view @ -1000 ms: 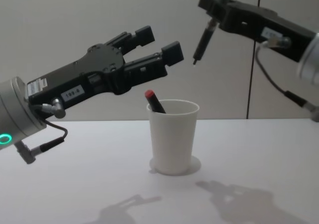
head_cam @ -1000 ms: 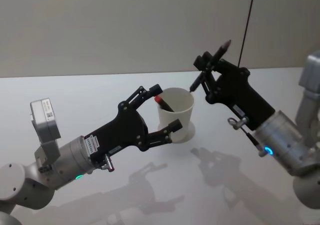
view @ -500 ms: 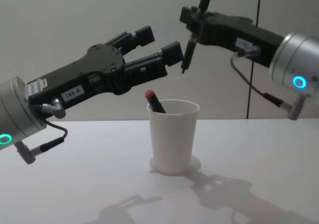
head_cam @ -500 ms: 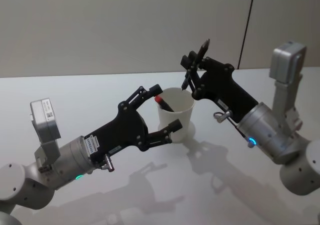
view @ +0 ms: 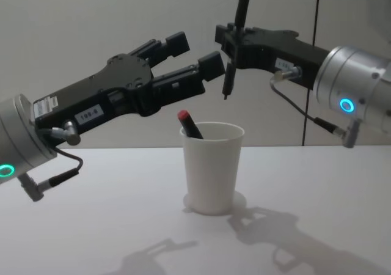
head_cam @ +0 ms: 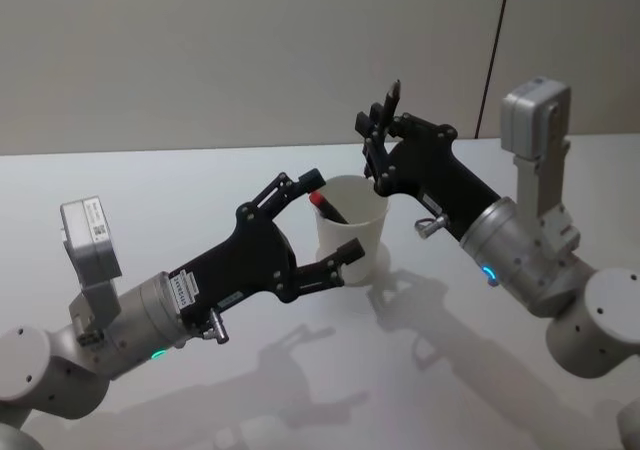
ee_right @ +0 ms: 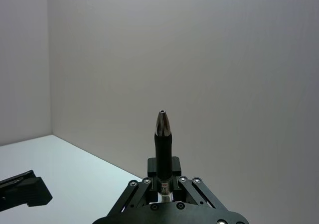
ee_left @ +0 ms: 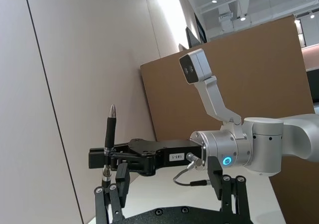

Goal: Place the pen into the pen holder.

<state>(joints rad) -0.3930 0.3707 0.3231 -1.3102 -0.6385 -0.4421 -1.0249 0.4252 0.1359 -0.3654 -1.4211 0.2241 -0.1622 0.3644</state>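
A dark pen [view: 228,79] stands nearly upright, and my right gripper [view: 231,43] is shut on its middle. Its lower tip hangs a little above the rim of the pen holder [view: 212,168], a white paper cup on the table. From the head camera the pen [head_cam: 390,105] and right gripper [head_cam: 375,150] sit just behind the pen holder [head_cam: 350,232]. A red-capped pen [view: 188,123] leans inside the cup. My left gripper [view: 194,52] hovers open above and left of the cup, holding nothing. The right wrist view looks along the pen [ee_right: 163,139].
The white table [head_cam: 200,180] spreads around the cup with a grey wall behind. A dark vertical line [view: 317,55] runs down that wall at the right. The left gripper's upper finger [head_cam: 305,180] is well above the cup's left rim.
My right gripper carried the pen left and slightly down, from right of the cup to just above its rim, and the pen turned more upright. The left arm stayed put.
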